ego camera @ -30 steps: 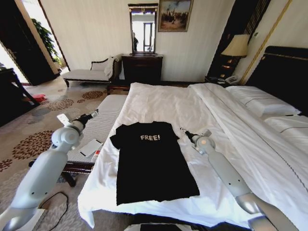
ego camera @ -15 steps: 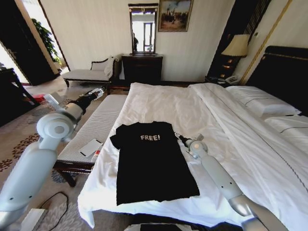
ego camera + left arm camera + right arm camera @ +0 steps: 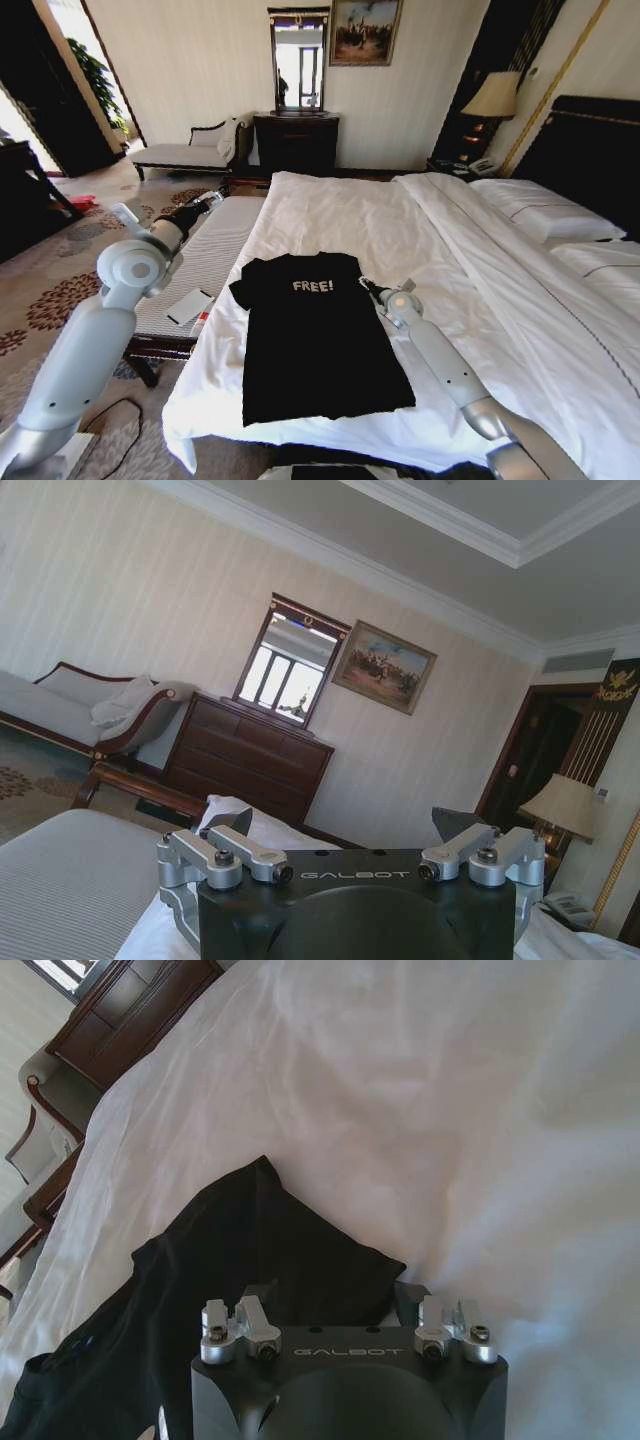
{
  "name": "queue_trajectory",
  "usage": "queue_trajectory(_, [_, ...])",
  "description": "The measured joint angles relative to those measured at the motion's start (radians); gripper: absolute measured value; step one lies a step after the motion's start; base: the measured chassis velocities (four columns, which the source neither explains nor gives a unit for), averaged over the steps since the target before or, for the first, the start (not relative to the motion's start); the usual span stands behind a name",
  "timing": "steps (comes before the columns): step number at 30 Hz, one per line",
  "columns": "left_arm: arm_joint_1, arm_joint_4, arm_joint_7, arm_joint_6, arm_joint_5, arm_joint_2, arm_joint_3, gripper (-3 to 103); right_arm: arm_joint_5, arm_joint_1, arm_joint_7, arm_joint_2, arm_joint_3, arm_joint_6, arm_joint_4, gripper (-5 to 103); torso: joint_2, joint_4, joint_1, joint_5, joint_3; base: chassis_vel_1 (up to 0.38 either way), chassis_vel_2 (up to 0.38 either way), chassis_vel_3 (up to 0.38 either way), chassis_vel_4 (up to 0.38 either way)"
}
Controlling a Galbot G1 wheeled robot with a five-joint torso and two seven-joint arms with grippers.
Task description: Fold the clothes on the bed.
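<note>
A black T-shirt (image 3: 315,335) lies flat and face up on the near part of the bed (image 3: 470,250), its white "FREE!" lettering toward the far side of the bed and its hem close to the near side edge. Both short sleeves are spread out to the sides on the white sheet.

The right gripper (image 3: 366,287) is low over the bed at the shirt's right sleeve, just beside the sleeve's edge. In the right wrist view the right gripper (image 3: 336,1295) has its fingers spread apart, and the black sleeve cloth (image 3: 280,1250) lies directly ahead of them against the white sheet; whether the fingertips touch the cloth cannot be told. It grips nothing.

The left gripper (image 3: 212,197) is raised off to the left of the bed, above the padded bench (image 3: 215,250) that stands along the bed's foot, well apart from the shirt. In the left wrist view the left gripper (image 3: 345,825) has its fingers wide apart and empty, pointing toward the far wall with a dark dresser (image 3: 250,765), a mirror (image 3: 288,660) and a framed painting (image 3: 383,667).

A lamp (image 3: 492,97) stands beside the dark headboard (image 3: 590,150), and white pillows (image 3: 545,212) lie at the head of the bed
</note>
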State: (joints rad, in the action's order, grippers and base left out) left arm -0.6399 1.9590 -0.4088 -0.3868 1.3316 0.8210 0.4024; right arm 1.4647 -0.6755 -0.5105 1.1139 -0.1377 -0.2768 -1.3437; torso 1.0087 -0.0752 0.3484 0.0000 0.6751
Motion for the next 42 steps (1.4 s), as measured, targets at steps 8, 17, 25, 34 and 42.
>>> queue_trajectory(8, [-0.011, -0.005, 0.001, 0.0, -0.01, 0.001, 0.002, 100, -0.021, -0.006, 0.005, -0.008, -0.003, 0.002, -0.004, 41, 0.0, -0.0001, 0.0, 0.0, 0.0, 0.0, 0.0, 0.0, 0.0])
queue_trajectory(17, [-0.037, 0.014, 0.0, 0.0, -0.016, -0.008, 0.016, 100, -0.067, -0.007, 0.017, -0.032, 0.0, 0.008, 0.012, 3, 0.0, -0.0001, 0.0, 0.0, 0.0, 0.0, 0.0, 0.0, 0.0])
queue_trajectory(25, [-0.054, 0.024, -0.003, 0.003, -0.018, -0.023, 0.027, 100, -0.089, 0.012, 0.034, -0.054, 0.008, 0.03, 0.024, 0, 0.0, 0.0, 0.0, 0.0, 0.0, 0.0, 0.0, 0.0, 0.0])
queue_trajectory(34, [-0.056, 0.026, -0.005, 0.006, -0.017, -0.041, 0.032, 100, -0.15, 0.109, 0.107, -0.12, 0.052, 0.054, 0.113, 0, 0.0, 0.0, 0.0, -0.0001, 0.0, 0.0, 0.0, 0.0, 0.0])
queue_trajectory(42, [-0.063, 0.027, -0.006, 0.007, -0.023, -0.028, 0.027, 100, -0.242, 0.188, 0.197, -0.129, 0.077, 0.084, 0.306, 0, 0.0, 0.0, 0.0, 0.0002, 0.0, 0.0, 0.0, 0.0, 0.0])
